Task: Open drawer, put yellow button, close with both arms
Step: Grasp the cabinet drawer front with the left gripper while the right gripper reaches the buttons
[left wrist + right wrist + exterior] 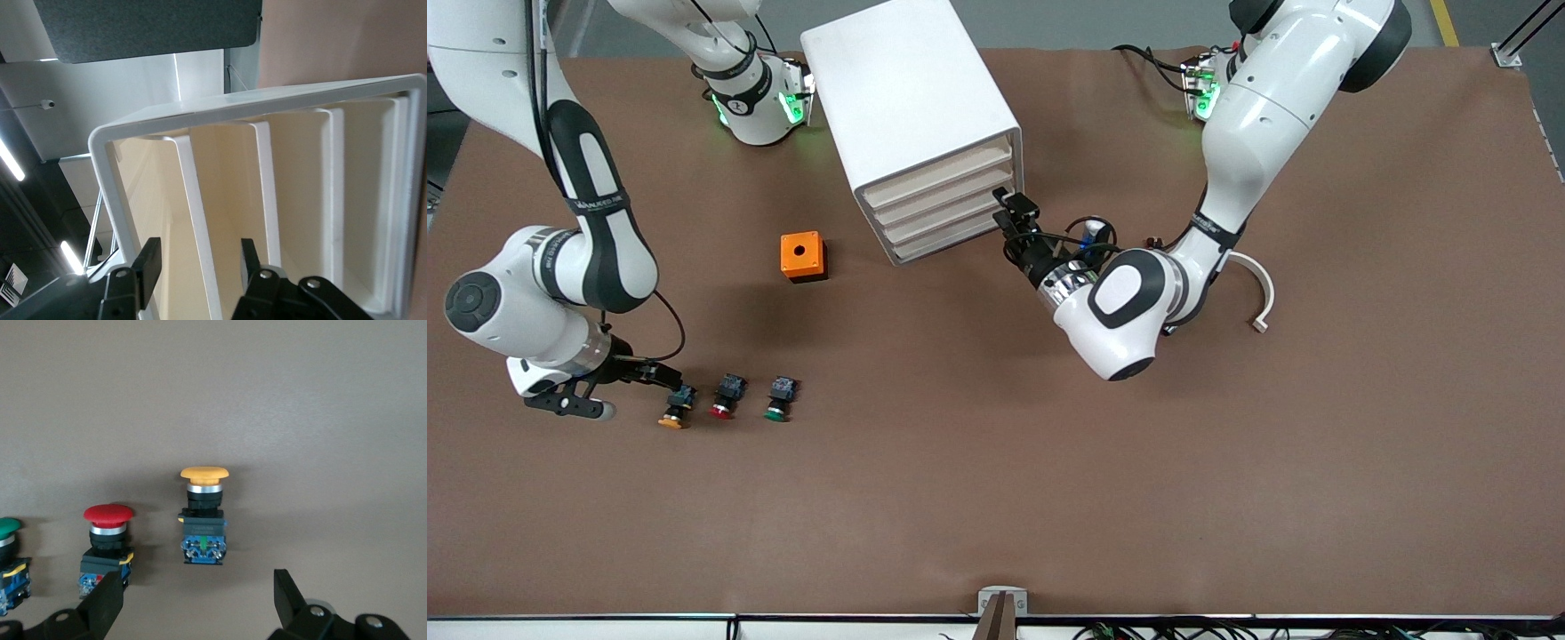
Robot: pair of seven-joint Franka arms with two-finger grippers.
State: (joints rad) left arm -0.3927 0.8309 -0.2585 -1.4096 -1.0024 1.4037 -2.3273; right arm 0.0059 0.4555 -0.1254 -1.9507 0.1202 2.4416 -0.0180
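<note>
Robot lab: brown-covered test table (1049, 498)

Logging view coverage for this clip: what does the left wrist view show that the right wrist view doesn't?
Only the left wrist view: the white cabinet front with its drawer fronts close up, the left end effector straddling the front edge of one drawer.
Only the right wrist view: the yellow button, red button and green button lying in a row on the table, the right end effector open before the yellow one.
Shared: neither shows anything gripped yet.

Yellow button (677, 410) beside two buttons (751, 397), nearer camera than cabinet (911, 107)
</note>
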